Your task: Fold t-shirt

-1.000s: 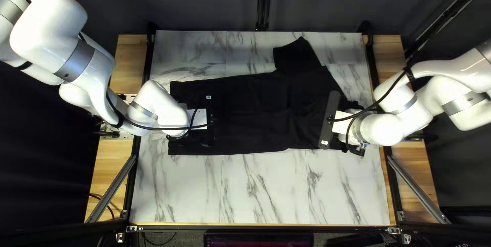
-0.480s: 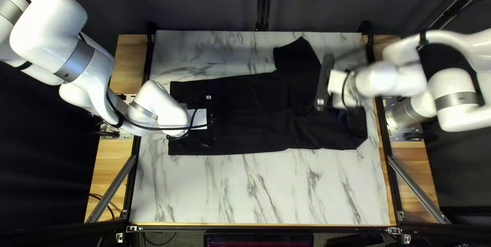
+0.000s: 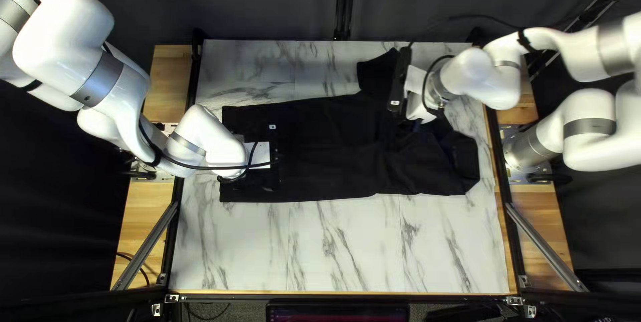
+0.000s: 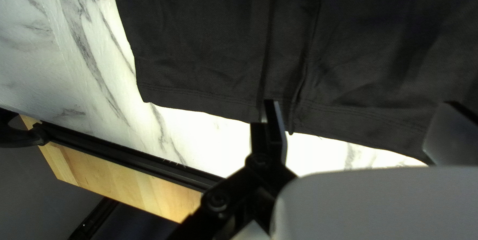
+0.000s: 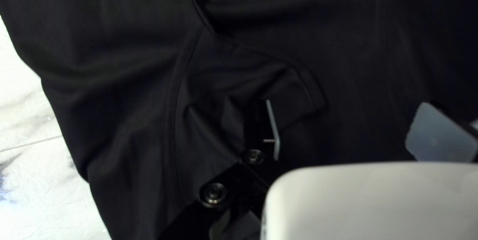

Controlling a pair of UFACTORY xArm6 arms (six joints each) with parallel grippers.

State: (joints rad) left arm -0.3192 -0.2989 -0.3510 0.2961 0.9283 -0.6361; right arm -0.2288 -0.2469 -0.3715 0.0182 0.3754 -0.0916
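A black t-shirt point(image 3: 327, 148) lies lengthwise across the table, one sleeve point(image 3: 374, 74) pointing toward the far edge. My left gripper point(image 3: 275, 156) is over the hem end at the left of the top left view. In the left wrist view, my gripper point(image 4: 361, 128) has its fingers wide apart at the stitched hem of the shirt point(image 4: 199, 36), nothing pinched between them. My right gripper point(image 3: 399, 85) is above the base of that far sleeve. In the right wrist view, my gripper point(image 5: 353, 130) stands open over the cloth point(image 5: 124, 100), beside a curved seam with small wrinkles.
The marble-patterned tabletop point(image 3: 334, 248) shows around the shirt. Black rails and wooden strips point(image 3: 170, 88) run along both sides. A dark curtain point(image 3: 267, 2) hangs behind the far edge. A screen point(image 3: 337, 312) is at the near edge.
My right arm has swung from the shirt's right end toward the far edge and somewhat left, uncovering the cloth there. My left arm and the rest of the shirt look unchanged.
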